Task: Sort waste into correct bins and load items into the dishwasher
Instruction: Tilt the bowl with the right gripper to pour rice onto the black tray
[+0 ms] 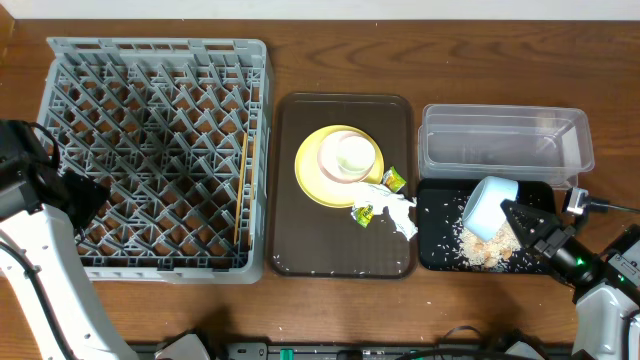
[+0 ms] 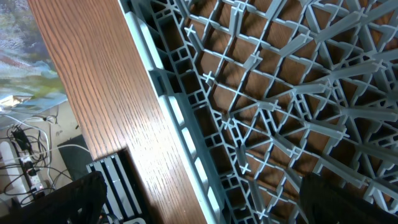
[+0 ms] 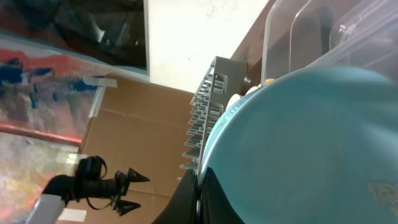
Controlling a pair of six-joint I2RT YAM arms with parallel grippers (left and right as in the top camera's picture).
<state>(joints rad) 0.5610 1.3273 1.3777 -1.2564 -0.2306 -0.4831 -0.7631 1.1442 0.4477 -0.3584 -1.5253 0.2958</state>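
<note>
— As the overhead camera looks down, where is the bowl (image 1: 490, 205)?
— Tipped on its side over the black tray (image 1: 435, 225), at the right of the table (image 1: 330, 60). The right gripper (image 1: 518, 213) is clamped on its rim. Rice (image 1: 485, 252) lies scattered on the tray just below it. The tub (image 1: 505, 112) stands just behind the black tray.
— And the middle?
— A brown tray (image 1: 300, 245) carries the plate (image 1: 312, 178), with a cup (image 1: 352, 155) on it. Just beside the plate lie the napkin (image 1: 402, 212) and two bits of wrapper (image 1: 393, 179), one of them touching the napkin.
— The rack (image 1: 150, 46)?
— At the left, with chopsticks (image 1: 242, 185) lying along its right inner wall. The left gripper (image 1: 90, 200) hovers over its left side, holding nothing.
— What does the left wrist camera give?
— Two dark fingers (image 2: 78, 199) in the bottom corners, wide apart. Between them are only the rack's rim and pegs, with bare table alongside.
— And the right wrist camera?
— The bowl's pale blue outside fills most of the view. A dark finger (image 3: 189, 199) lies along the rim, and the pair is closed together on it. The tub's clear wall shows at the top right, and the rack stands far off. Whether the bowl touches the black tray, I cannot tell.
</note>
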